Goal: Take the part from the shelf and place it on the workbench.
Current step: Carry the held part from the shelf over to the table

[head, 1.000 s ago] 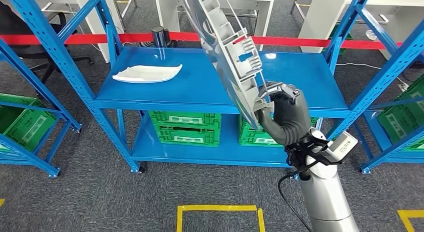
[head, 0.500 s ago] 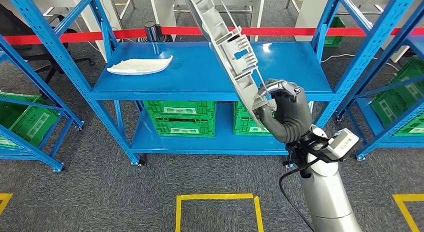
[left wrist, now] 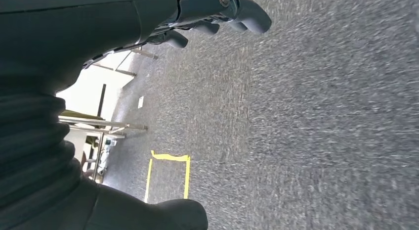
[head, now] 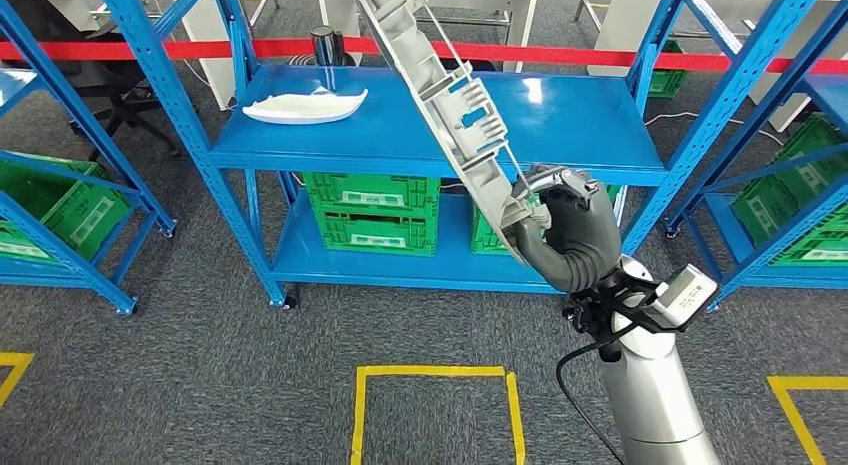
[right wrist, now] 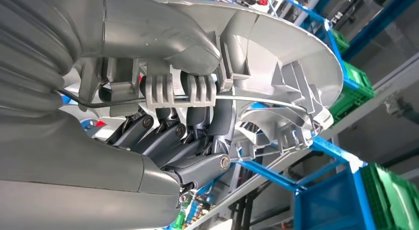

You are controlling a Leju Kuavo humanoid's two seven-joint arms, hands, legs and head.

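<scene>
Right hand [head: 560,225] grasps the grey part [head: 450,105], lifted clear of the blue shelf [head: 420,135]. The view has shifted: the robot is moving off. Left hand [left wrist: 217,12] hangs released.

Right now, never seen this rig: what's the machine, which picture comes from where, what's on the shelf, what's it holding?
It is a two-legged humanoid robot with silver arms. The wide picture comes from its head camera, looking forward and down at a blue shelf standing on grey carpet. The right robot hand grips a long grey ribbed plastic part by its lower end, tilted up in front of the shelf. A second white part lies on the top shelf board, and green crates sit on the lower board. The close-up full of grey plastic comes from the right wrist camera, just behind that hand. The carpet picture comes from the left wrist camera: the left robot hand hangs by the robot's side, holding nothing, above yellow floor tape.
</scene>
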